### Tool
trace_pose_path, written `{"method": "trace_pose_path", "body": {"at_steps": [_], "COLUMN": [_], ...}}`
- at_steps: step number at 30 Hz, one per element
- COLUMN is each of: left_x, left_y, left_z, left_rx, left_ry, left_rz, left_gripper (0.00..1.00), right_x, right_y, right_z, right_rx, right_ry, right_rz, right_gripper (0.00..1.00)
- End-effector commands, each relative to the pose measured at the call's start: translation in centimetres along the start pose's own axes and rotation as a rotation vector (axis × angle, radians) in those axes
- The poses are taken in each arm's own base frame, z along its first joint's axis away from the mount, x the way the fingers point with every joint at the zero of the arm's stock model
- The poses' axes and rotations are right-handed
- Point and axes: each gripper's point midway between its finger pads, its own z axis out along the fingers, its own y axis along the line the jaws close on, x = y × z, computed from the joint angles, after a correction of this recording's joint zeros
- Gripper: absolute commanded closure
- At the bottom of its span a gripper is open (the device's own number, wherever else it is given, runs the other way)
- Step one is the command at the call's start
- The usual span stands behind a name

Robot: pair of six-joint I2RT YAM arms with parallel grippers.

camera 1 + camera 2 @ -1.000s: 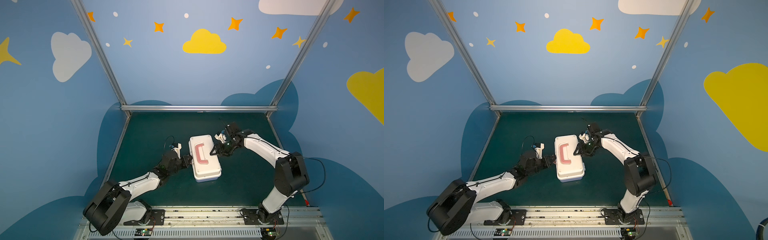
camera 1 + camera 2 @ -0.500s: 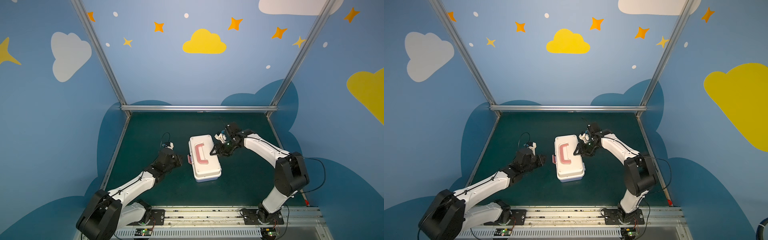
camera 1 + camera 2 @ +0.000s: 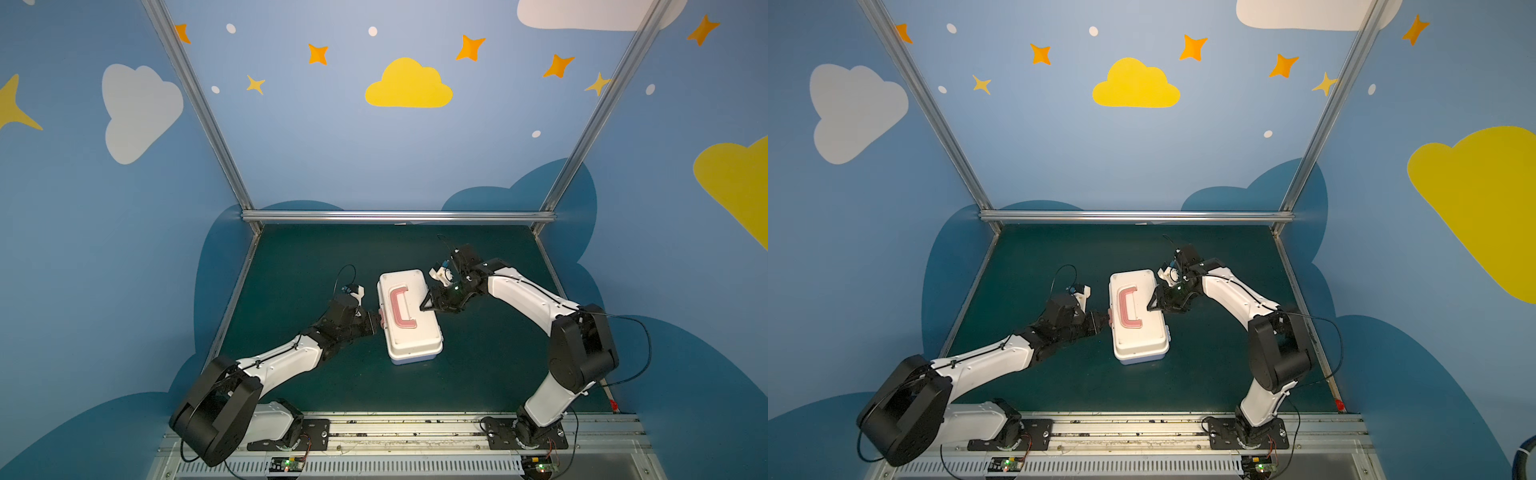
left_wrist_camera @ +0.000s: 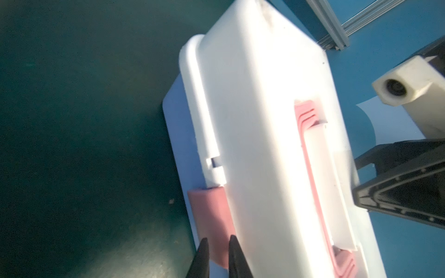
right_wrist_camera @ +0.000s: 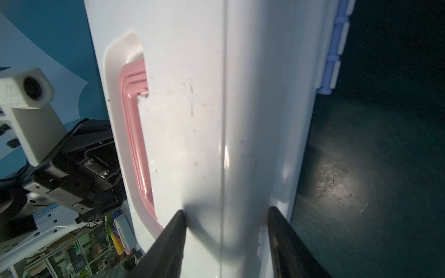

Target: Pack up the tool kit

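left end effector narrow at latch (wrist-view; grip unclear) | right end effector spread on lid

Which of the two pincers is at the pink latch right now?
The left pincer, tips close together at the pink latch. The right pincer stands wide open on the white lid, away from the latch.
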Motion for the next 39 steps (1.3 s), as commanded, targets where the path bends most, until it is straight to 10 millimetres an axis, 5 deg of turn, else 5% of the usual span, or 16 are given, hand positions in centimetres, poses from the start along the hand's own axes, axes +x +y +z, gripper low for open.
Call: {"method": "trace_pose_path", "body": {"at_steps": [1, 10, 20, 29, 34, 39], "left_x": [-0.5, 0.0, 2.1, 4.5, 4.6, 3.7], "left_y": [-2.3, -2.4, 1.3, 9.0, 10.2, 10.3], "left_z": [0.1, 0.8, 0.5, -0.9, -0.9, -2.9], "left_rx": [0.073, 0.059, -0.14, -0.508, -0.582, -0.607], "left_ry": [-0.015, 0.004, 0.133, 0.246, 0.251, 0.191], "left_rz": [0.031, 0.034, 0.138, 0.179, 0.153, 0.13], "left_gripper": [0.83, 0.85, 0.79, 0.83, 0.84, 0.79], "right_x": [3.5, 3.5, 3.3, 3.2, 3.2, 3.3], "right_y": [-2.4, -2.4, -2.4, -2.5, -2.4, -2.4], "right_z": [3.2, 3.1, 3.0, 3.0, 2.8, 2.7], "right_rx": [0.081, 0.085, 0.089, 0.093, 0.097, 0.099], "right_ry": [0.139, 0.137, 0.138, 0.143, 0.14, 0.14], "right_rz": [0.036, 0.031, 0.027, 0.028, 0.03, 0.029], "right_gripper": [0.47, 0.47, 0.47, 0.47, 0.47, 0.47]}}
